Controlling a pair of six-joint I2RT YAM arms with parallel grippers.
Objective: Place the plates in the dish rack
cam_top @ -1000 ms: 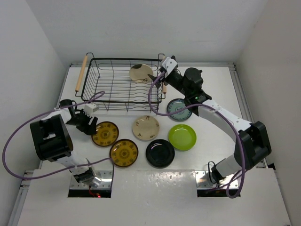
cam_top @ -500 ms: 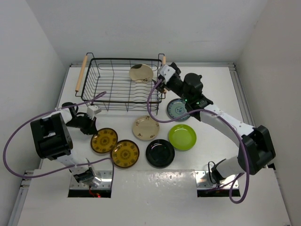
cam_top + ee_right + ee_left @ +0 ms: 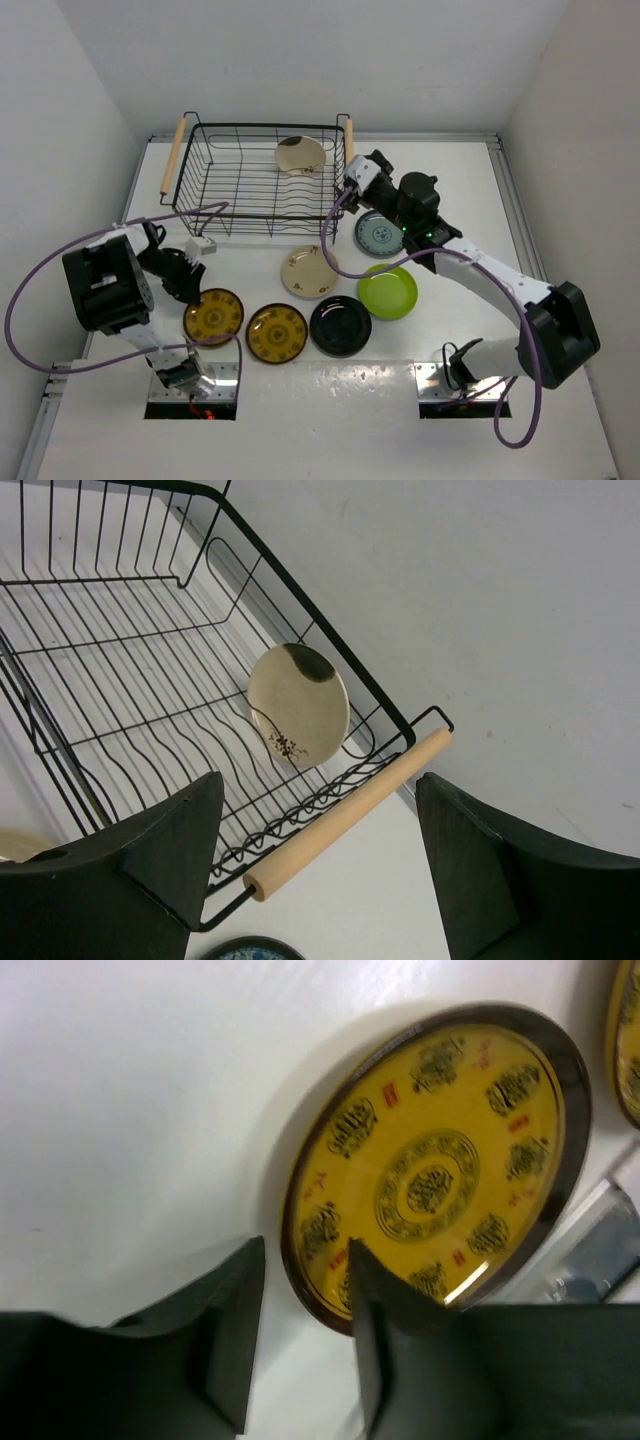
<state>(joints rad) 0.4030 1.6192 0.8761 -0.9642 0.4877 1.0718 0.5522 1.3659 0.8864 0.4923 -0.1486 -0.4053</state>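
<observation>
The black wire dish rack [image 3: 250,190] stands at the back left, with one cream plate [image 3: 300,155] [image 3: 298,704] upright inside it. On the table lie two mustard plates [image 3: 213,316] [image 3: 277,333], a cream plate [image 3: 309,272], a black plate [image 3: 340,325], a lime plate [image 3: 388,291] and a teal plate [image 3: 380,233]. My left gripper [image 3: 196,292] [image 3: 305,1245] is open, straddling the far left rim of the left mustard plate [image 3: 440,1160]; one finger lies over the plate, the other on the table. My right gripper [image 3: 352,180] [image 3: 318,780] hangs open and holds nothing above the rack's right wooden handle [image 3: 345,815].
The rack's left wooden handle [image 3: 174,154] runs by the left wall. Purple cables loop from both arms over the table. The second mustard plate's edge [image 3: 625,1040] and a metal base bracket [image 3: 600,1250] lie close to the left gripper. Walls close in the table on three sides.
My left gripper closed, then reopened, and pulled the left mustard plate towards the near edge; the second mustard plate shifted too. My right gripper drew back from the rack, leaving the cream plate standing.
</observation>
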